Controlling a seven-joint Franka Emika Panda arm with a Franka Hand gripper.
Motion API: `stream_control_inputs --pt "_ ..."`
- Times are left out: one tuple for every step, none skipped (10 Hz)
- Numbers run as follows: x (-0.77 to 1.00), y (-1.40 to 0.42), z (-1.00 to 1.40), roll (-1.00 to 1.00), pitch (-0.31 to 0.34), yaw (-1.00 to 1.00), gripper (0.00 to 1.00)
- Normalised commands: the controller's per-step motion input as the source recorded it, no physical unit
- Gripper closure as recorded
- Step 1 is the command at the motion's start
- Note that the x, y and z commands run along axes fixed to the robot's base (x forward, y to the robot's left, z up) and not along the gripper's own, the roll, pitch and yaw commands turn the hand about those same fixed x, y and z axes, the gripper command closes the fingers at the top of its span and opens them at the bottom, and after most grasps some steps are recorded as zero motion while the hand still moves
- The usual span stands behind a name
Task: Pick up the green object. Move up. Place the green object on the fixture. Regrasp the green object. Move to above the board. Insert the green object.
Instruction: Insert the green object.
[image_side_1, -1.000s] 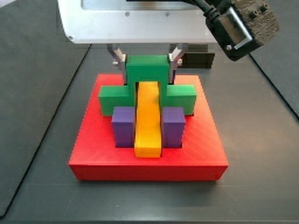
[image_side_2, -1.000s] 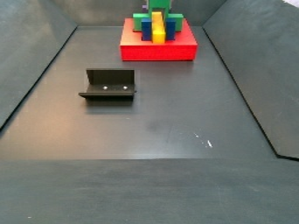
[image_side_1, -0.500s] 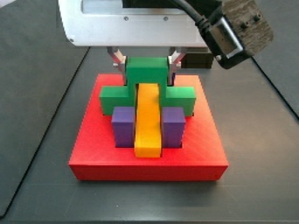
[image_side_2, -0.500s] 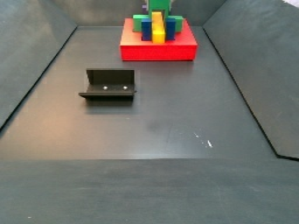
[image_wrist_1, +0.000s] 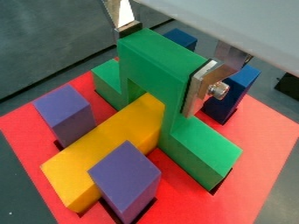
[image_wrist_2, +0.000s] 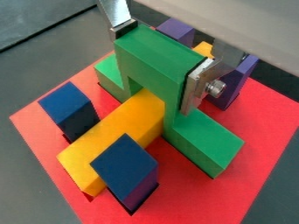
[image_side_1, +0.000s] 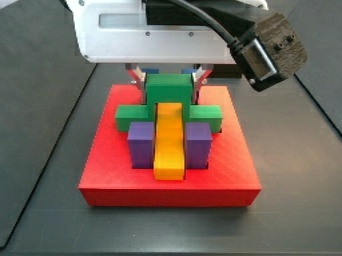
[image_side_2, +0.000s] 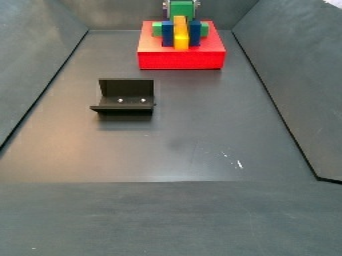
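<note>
The green object (image_wrist_1: 149, 87) (image_wrist_2: 149, 83) stands upright on the red board (image_side_1: 167, 182) (image_side_2: 181, 60). It straddles the middle of the long yellow bar (image_side_1: 168, 140) (image_wrist_1: 105, 149), and its side arms lie low on the board between the pegs. My gripper (image_wrist_1: 162, 61) (image_wrist_2: 158, 59) (image_side_1: 168, 74) is shut on the green object's upright top, with one silver finger (image_wrist_1: 201, 87) (image_wrist_2: 197, 84) pressed flat against each side. The dark fixture (image_side_2: 124, 97) stands on the floor well behind the board with nothing on it.
Purple pegs (image_side_1: 139, 142) flank the yellow bar at the front of the board, and more pegs (image_wrist_1: 232, 87) stand close beside the green object at the back. A black cable and camera body (image_side_1: 267, 50) hang to the right of the gripper. Dark walls enclose the grey floor (image_side_2: 174, 150).
The gripper has moved down with the green object in it. The object now sits lower over the yellow bar, with its arms nearer the board.
</note>
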Motion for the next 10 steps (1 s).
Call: stream_control_inputs --pt "0.0 -0.01 -0.41 0.09 -0.014 0.08 1.0" --pt "0.03 -0.03 -0.51 0.04 -0.027 0.03 1.0" --pt "0.05 -0.05 -0.56 0.0 -0.047 0.0 1.0" --pt "0.0 -0.08 -0.65 0.0 -0.086 0.0 1.0" --pt "0.0 -0.11 -0.67 0.02 -0.094 0.0 1.0" --pt "0.0 -0.1 -0.66 0.03 -0.091 0.01 1.0" --pt "0.0 -0.05 -0.49 0.03 -0.05 0.0 1.0" --pt "0.0 -0.02 -0.29 0.05 -0.004 0.01 1.0" --pt "0.0 0.0 0.0 0.0 -0.007 0.0 1.0" --pt "0.0 0.0 0.0 0.01 0.0 0.0 1.0"
